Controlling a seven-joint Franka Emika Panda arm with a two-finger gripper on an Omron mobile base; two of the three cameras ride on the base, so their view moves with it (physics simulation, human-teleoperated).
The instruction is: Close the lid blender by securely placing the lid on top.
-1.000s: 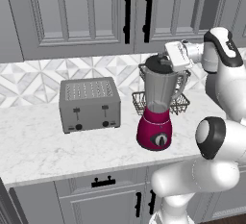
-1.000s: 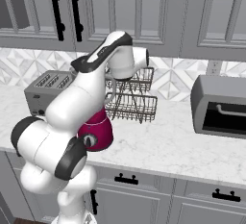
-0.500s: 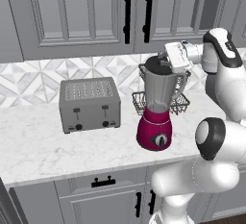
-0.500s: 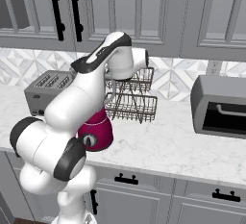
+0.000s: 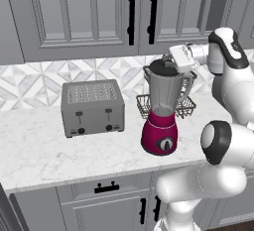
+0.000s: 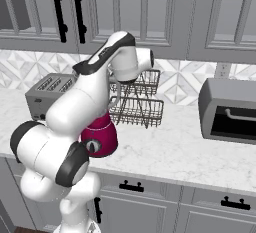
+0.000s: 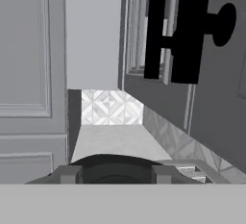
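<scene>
The blender stands on the counter, a magenta base with a black dial under a tall clear jar. Its base also shows beside my arm. The black lid lies level at the jar's mouth. My gripper reaches in from the right and is shut on the lid. In the hand view the lid is a dark dome at the bottom, flanked by my fingertips. Whether it rests fully on the rim I cannot tell.
A grey toaster sits left of the blender. A wire dish rack stands behind it against the tiled wall. A grey toaster oven is on the counter's right. Upper cabinets with black handles hang close above my hand.
My hand with the lid has crept slightly left over the jar's mouth. The blender and everything else stand as before.
</scene>
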